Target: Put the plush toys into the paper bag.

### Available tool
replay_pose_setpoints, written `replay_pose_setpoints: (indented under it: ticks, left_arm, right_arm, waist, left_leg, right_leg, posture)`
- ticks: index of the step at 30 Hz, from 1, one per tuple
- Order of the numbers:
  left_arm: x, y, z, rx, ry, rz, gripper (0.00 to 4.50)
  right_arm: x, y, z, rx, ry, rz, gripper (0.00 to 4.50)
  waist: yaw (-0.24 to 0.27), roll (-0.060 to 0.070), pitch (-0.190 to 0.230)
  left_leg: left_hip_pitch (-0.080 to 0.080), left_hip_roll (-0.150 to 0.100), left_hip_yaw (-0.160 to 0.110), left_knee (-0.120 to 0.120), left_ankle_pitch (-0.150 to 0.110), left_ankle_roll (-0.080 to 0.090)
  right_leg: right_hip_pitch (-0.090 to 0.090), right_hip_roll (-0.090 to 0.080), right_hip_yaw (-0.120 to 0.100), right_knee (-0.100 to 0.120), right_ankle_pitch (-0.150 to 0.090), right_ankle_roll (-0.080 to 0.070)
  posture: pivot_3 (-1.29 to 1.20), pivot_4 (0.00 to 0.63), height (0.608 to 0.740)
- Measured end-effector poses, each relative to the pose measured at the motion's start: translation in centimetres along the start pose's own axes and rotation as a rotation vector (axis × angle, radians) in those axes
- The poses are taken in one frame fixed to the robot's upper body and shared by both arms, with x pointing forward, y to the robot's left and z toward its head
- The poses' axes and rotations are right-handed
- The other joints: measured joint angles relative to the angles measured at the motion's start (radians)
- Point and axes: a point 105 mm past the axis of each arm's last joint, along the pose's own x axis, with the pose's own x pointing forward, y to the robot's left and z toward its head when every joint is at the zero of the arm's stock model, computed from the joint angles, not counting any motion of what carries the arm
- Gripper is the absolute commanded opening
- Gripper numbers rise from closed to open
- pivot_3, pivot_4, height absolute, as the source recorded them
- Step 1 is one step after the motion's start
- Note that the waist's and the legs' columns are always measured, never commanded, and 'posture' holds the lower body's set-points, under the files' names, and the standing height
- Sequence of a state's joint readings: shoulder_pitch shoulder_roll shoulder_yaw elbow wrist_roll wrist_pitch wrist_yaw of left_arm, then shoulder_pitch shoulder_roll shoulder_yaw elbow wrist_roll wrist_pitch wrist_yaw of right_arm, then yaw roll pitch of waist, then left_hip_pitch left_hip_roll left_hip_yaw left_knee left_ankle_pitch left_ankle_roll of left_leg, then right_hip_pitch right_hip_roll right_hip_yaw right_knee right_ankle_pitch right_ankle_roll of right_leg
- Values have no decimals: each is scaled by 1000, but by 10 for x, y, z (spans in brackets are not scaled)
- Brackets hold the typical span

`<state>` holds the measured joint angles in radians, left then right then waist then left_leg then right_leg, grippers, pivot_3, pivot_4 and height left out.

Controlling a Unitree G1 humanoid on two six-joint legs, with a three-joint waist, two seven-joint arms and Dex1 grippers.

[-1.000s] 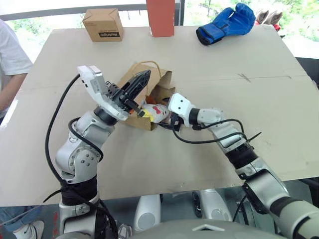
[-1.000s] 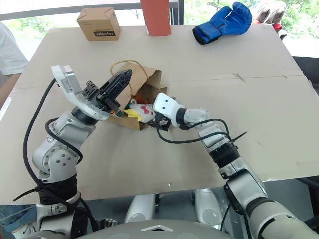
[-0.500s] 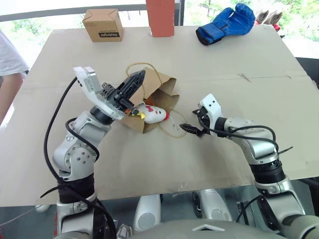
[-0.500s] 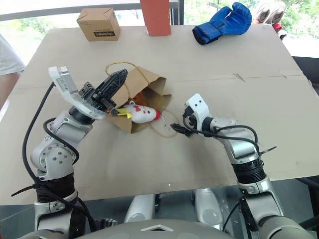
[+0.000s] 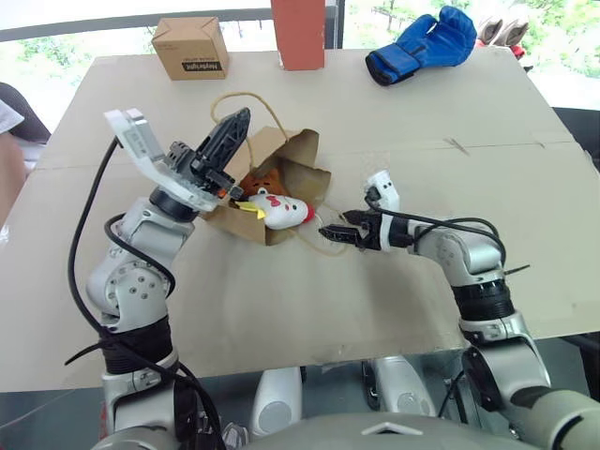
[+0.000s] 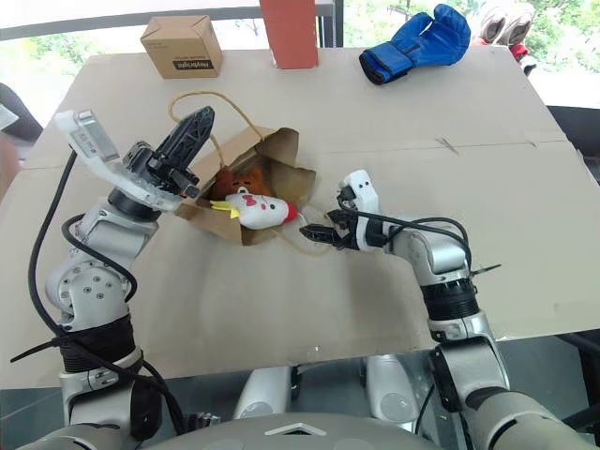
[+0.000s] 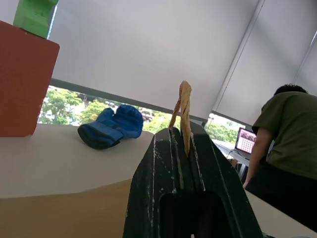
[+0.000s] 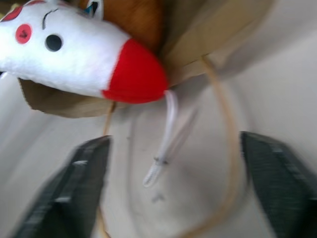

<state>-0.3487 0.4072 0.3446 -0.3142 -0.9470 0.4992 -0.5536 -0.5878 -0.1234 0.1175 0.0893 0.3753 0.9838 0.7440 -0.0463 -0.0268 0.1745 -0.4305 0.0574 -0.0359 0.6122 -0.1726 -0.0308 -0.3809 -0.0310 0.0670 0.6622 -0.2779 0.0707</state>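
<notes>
Beige counter (image 5: 281,309) carries the paper bag (image 5: 281,178) on its side, mouth toward the right gripper (image 5: 330,232); the white toy (image 5: 278,211) pokes halfway out of the mouth, the brown bear (image 5: 262,184) behind it inside; the left gripper (image 5: 230,131), fingers clamped on one loop handle (image 7: 183,106), lifts the bag's edge; the right fingers, spread apart and empty, hover beside the lower handle (image 6: 305,246).

Creased matt kraft paper makes the paper bag (image 5: 281,183); its twisted paper-cord handle (image 7: 184,116) — rough, fibrous — sits pinched in the left gripper (image 5: 232,130), whose fingers are scuffed matt black plastic. Just ahead of the right gripper (image 5: 333,232), the white toy (image 8: 74,57) is soft fuzzy plush, red-tipped — behind it, the orange-brown toy (image 5: 265,182), also plush. The table (image 5: 487,178) looks like matt cardboard.
</notes>
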Motion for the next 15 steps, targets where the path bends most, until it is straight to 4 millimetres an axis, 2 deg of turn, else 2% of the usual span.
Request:
replay_pose_setpoints:
  ticks: [5,7,10,14,15]
  left_arm:
    - [0,2,0,-1,0,17,0]
    - [-1,3,0,0,-2,25,0]
    - [-3,5,0,0,-2,43,0]
    - [-5,14,9,-3,11,57,0]
    - [-3,20,18,8,23,60,0]
  right_arm:
    - [7,18,-4,94,-21,142,134]
    - [1,25,3,117,-62,191,59]
    - [-15,37,25,177,-172,284,59]
    - [-46,68,72,207,-345,453,59]
    - [-58,81,93,173,-394,499,59]
  waist:
    - [4,0,0]
    - [7,0,0]
    - [9,0,0]
    - [5,1,1]
    - [4,1,1]
  left_leg:
    - [-1,0,0,0,0,0]
    - [-1,0,0,0,0,0]
    - [-1,0,0,0,0,0]
    - [-1,0,-1,0,0,0]
    - [-1,0,-2,0,0,0]
  right_leg:
    - [0,0,0,0,0,0]
    - [0,0,0,0,0,0]
    - [0,0,0,0,0,0]
    - [-1,0,-1,1,0,0]
    - [-1,0,-1,1,0,0]
  posture:
    - [0,150,740]
    - [0,150,740]
    - [0,150,740]
    - [0,150,740]
    - [0,150,740]
